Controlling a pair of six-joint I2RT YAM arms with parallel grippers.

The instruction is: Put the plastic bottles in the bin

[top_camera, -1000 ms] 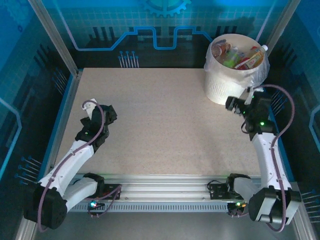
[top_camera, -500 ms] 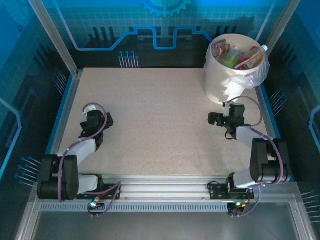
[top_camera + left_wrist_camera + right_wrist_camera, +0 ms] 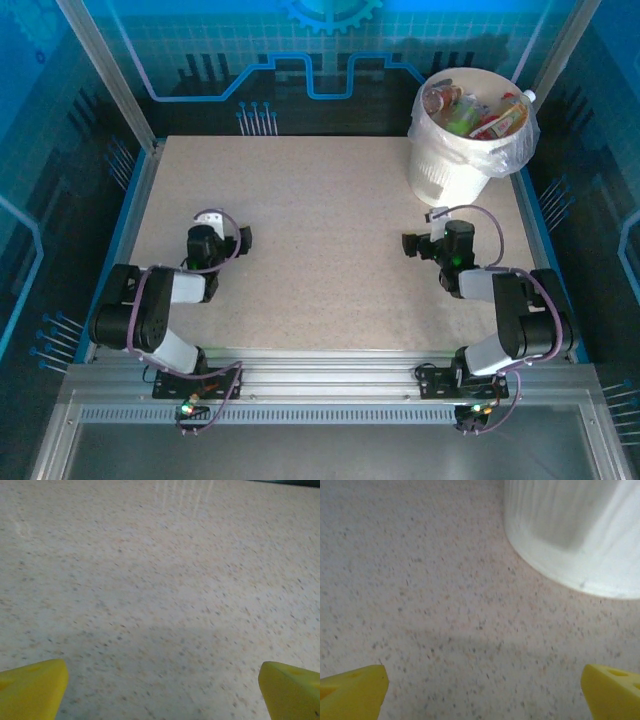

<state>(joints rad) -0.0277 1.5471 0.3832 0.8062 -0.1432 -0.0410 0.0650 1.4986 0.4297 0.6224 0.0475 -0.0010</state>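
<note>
Your right gripper [image 3: 483, 682], spread and empty, sits near the bin [image 3: 450, 172] holding the plastic bottles [image 3: 478, 115]; your left gripper [image 3: 162, 682], equally released, is well apart.

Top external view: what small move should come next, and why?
Probably settle both arms at rest: all the plastic bottles I can see lie in the bin, and the left gripper and right gripper hang open over the table, holding nothing.

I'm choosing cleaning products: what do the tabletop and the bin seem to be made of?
Tabletop: beige, dark-speckled, matte with faint sheen; stone-pattern laminate or composite, can't tell which. Bin: smooth white plastic, judging by fine vertical ribs on its wall; a thin translucent bag, likely plastic film, drapes over its rim.
</note>
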